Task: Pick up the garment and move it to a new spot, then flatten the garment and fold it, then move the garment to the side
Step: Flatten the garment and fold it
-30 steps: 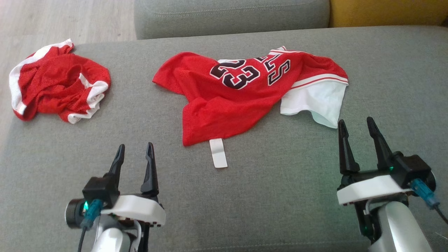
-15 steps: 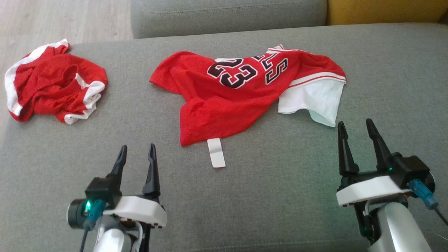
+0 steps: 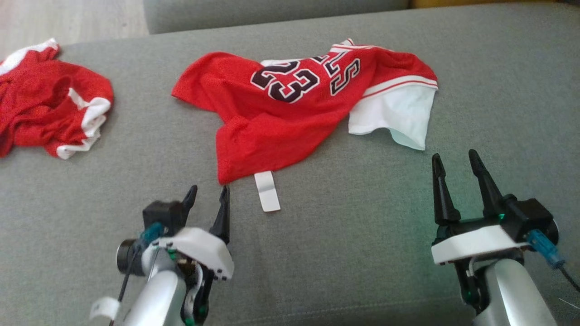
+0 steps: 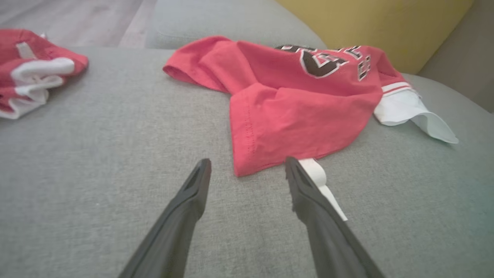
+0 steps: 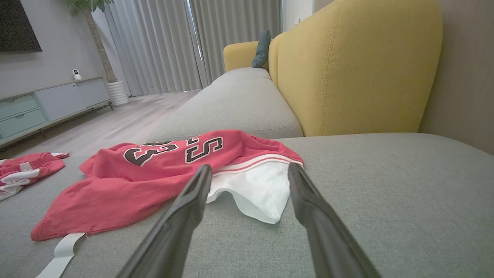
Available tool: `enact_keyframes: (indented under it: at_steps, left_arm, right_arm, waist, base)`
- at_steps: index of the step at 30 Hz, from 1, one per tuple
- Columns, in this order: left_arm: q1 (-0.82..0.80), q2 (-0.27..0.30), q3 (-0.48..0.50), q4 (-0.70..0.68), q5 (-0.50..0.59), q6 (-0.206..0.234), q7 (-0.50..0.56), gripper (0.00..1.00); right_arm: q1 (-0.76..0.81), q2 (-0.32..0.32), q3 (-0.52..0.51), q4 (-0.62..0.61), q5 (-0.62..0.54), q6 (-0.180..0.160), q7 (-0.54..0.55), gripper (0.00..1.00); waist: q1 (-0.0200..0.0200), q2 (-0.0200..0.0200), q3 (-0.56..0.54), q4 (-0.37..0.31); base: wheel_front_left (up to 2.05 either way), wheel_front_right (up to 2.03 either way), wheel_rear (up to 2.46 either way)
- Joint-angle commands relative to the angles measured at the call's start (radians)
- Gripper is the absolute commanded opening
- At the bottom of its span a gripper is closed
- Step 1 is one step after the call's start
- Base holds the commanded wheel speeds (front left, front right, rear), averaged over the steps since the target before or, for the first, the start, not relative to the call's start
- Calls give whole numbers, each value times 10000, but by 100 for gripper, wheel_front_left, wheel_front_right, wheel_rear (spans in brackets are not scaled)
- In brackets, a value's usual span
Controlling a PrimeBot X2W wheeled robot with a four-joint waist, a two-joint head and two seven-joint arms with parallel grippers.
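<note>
The garment (image 3: 290,108) is a red jersey with a black "23", lying crumpled on the grey sofa seat (image 3: 362,235). A white part (image 3: 398,117) sticks out at its right, and a white strip (image 3: 267,198) trails from its near hem. My left gripper (image 3: 208,192) stands open just short of the jersey's near corner, which shows between its fingertips in the left wrist view (image 4: 247,164). Near the white part, my right gripper (image 3: 454,157) is open with nothing between its fingers. The right wrist view (image 5: 250,170) has the jersey (image 5: 154,181) close ahead.
A second red and white garment (image 3: 45,108) lies bunched at the seat's far left. Another grey cushion (image 3: 272,11) sits beyond, with wooden floor (image 3: 68,18) to its left. A yellow backrest (image 5: 347,69) rises on the right side.
My left gripper has moved forward and to the right, up to the jersey's near corner. The head camera has shifted, so everything sits further left. The right gripper has hardly moved.
</note>
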Motion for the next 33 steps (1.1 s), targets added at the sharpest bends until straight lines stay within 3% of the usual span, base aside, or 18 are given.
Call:
enact_keyframes:
  at_steps: [1, 18, 19, 21, 23, 25, 33]
  left_arm:
    - [-564, 8, 287, -95, -139, 25, 60, 100]
    - [-2545, -48, 298, 2661, -1765, 399, 775, 100]
    - [-2605, -49, 220, 2780, -1771, 377, 872, 89]
    - [-2694, -49, 55, 2941, -1811, 304, 1039, 51]
    - [-2756, -49, -143, 3030, -1804, 238, 1159, 30]
    - [-2790, -49, -275, 3020, -1858, 188, 1165, 2]
    - [-2623, -33, -246, 2450, -2031, 283, 499, 0]
  right_arm:
    - [-402, -20, 265, -346, 83, 65, -110, 100]
    - [-760, -20, 441, -483, 280, 65, -110, 100]
    - [-765, -20, 449, -493, 286, 65, -110, 100]
    - [-785, -20, 441, -484, 291, 65, -110, 100]
    - [-797, -20, 406, -434, 270, 65, -110, 100]
    - [-829, -20, 358, -306, 200, 65, -110, 100]
    - [-1493, -20, -295, 980, -121, 65, 127, 100]
  waist:
    - [0, -1, 157, -147]
    - [0, -1, 948, -823]
    - [0, -1, 966, -840]
    - [0, -1, 1004, -863]
    - [0, -1, 1034, -858]
    - [0, -1, 1049, -829]
    - [0, -1, 1045, -490]
  base:
    - [0, 0, 0]
    - [0, 0, 0]
    - [0, 0, 0]
    - [0, 0, 0]
    - [0, 0, 0]
    - [0, 0, 0]
    - [0, 0, 0]
